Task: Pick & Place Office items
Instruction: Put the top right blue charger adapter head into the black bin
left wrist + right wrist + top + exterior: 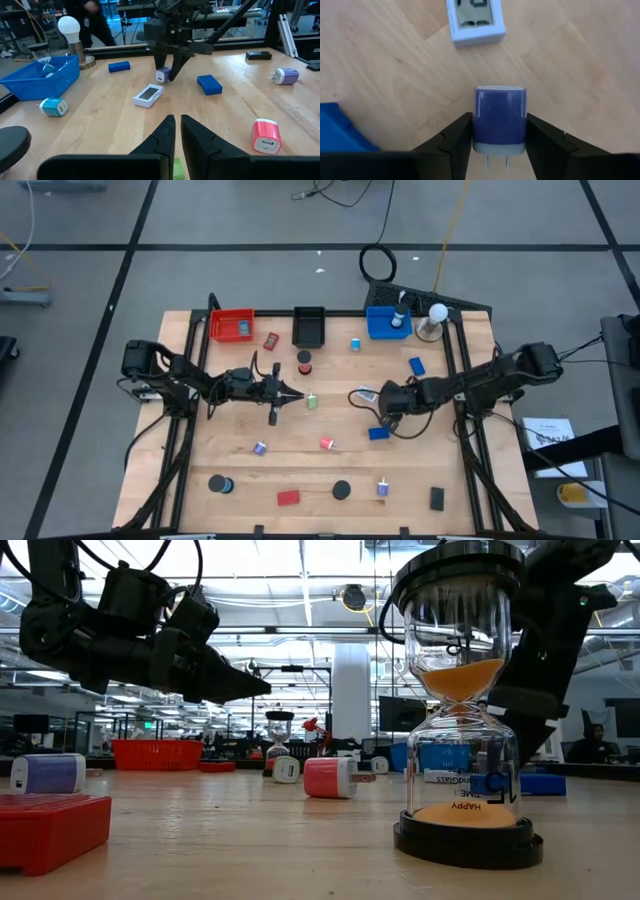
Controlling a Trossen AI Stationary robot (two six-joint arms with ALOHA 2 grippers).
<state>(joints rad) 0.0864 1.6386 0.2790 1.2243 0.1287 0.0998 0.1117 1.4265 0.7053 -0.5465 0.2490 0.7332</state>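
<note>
Small office items lie scattered over the wooden table. My right gripper is right of centre, shut on a purple-blue plug charger, next to a white digital clock. My left gripper is shut and holds nothing. It hovers left of centre, pointing toward the right arm, with a small green item just beyond its tips. The left wrist view shows my right gripper pointing down with the charger in it. My right gripper pinches the charger by the two sides of its purple body, one dark finger on each side. The fingers come from above, slanting down. The charger's white end with its metal prongs faces back toward the wrist. Whether it touches the table I cannot tell.
Red tray, black tray and blue tray stand along the far edge, with a white ball lamp beside the blue one. A blue block lies near my right gripper. An hourglass stands close to the near edge.
</note>
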